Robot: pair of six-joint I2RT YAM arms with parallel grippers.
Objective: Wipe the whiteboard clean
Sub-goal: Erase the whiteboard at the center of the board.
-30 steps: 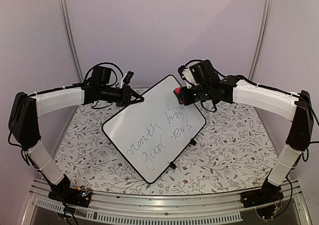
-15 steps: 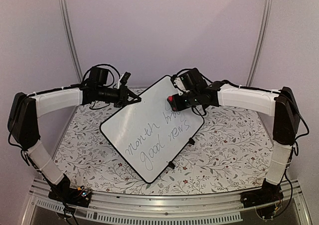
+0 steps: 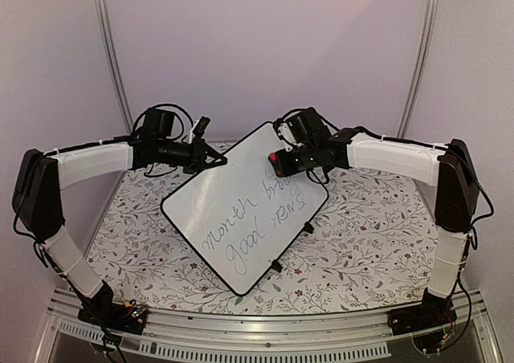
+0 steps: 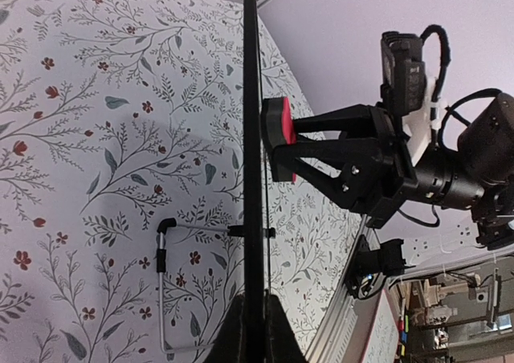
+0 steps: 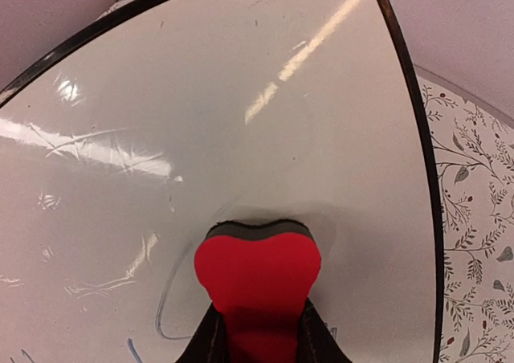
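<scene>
I see the whiteboard (image 3: 210,202) propped at a tilt on the floral table (image 3: 377,234). My left claw (image 3: 220,161) pinches its upper-left frame. My right claw (image 3: 283,164) clamps a red eraser (image 5: 257,271), pressed against the board near its top corner.

From the left wrist the whiteboard (image 4: 251,58) shows only its thin edge; its face is hidden. The left claw (image 4: 252,331) is cut off at 6 o'clock. The red eraser (image 5: 257,279) hides most of the right claw (image 5: 259,339). There the writing (image 5: 130,348) is cut off at 7 o'clock.
</scene>
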